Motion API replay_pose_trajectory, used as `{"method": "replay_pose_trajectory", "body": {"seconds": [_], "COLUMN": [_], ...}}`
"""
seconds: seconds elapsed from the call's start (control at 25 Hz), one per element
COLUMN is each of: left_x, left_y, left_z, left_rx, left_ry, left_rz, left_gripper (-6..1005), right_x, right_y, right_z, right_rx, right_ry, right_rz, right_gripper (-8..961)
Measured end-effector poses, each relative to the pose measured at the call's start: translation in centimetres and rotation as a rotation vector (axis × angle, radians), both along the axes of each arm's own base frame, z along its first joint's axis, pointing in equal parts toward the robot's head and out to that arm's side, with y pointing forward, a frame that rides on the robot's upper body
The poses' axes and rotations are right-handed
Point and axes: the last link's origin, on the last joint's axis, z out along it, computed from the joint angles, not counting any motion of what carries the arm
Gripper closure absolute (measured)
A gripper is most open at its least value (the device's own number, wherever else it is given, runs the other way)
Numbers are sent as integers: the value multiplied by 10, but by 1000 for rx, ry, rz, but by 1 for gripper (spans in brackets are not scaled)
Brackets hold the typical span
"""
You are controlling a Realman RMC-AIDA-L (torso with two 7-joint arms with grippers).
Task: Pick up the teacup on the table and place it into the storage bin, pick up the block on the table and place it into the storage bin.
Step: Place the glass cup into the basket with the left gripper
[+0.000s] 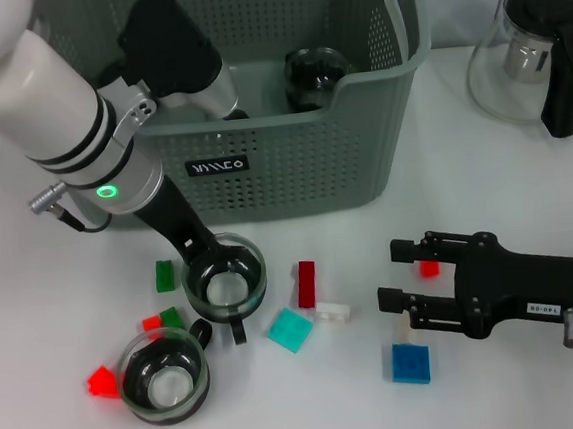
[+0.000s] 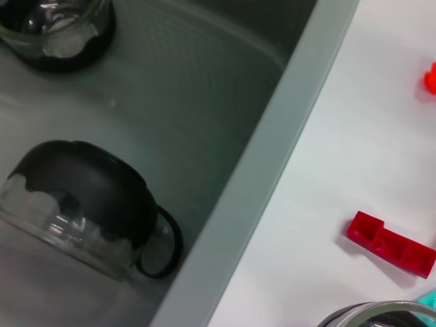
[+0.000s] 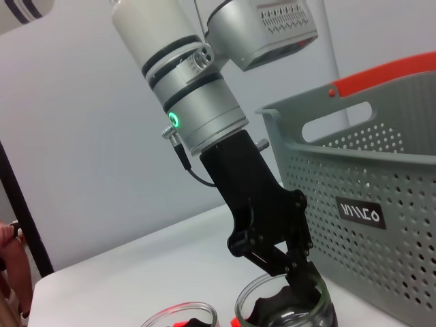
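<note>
Glass with a dark lining, the round handled teacup (image 1: 226, 280) at lower centre-left of the head view sits on the white worktop (image 1: 503, 396), just in front of the grey-green perforated plastic storage bin (image 1: 292, 159). The left gripper (image 1: 216, 264) has its black fingers (image 3: 300, 276) clenched on the cup's rim. Lifting well likely means rising straight, clearing the bin's perforated front wall, since glass is slick. Two similar cups already lie inside the bin. A second glass teacup (image 1: 164, 374) waits at lower left. Small glossy plastic blocks lie scattered: a red rectangular block (image 1: 306, 284), a teal square block (image 1: 290, 329). The right gripper (image 1: 400, 275) hovers at lower right, fingers released, above a blue square block (image 1: 411, 362).
</note>
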Motion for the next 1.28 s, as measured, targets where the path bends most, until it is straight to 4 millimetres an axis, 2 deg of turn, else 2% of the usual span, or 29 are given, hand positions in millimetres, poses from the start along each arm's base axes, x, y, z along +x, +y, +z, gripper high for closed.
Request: {"method": "replay_pose_trajectory", "body": {"seconds": [0.32,0.72,0.96,1.0,1.08,1.28], "left_x": [8,37,72,72,87,92], "left_y": [-5,-9,-13,-13,-4,25], "left_z": [3,38,80,80,105,120], "left_rx": [-25,-6,-9,-9,35,193], "left_ry": [-36,-83,-258,-258,-378,-482], "left_rz": [14,38,10,10,-1,-3], "left_gripper": [941,947,952,952,953,942], "right_x": [0,0,-1,-1,0,0], "right_y": [0,-1,-1,-1,-1,-2], "right_z": [0,0,0,0,0,0], "right_rx": [-3,-5,-12,-13,-14,-14], "right_ry": [-2,3,2,2,3,6], "right_rz": [3,1,1,-1,-2,-6], "right_gripper": [241,241,240,240,240,240]}}
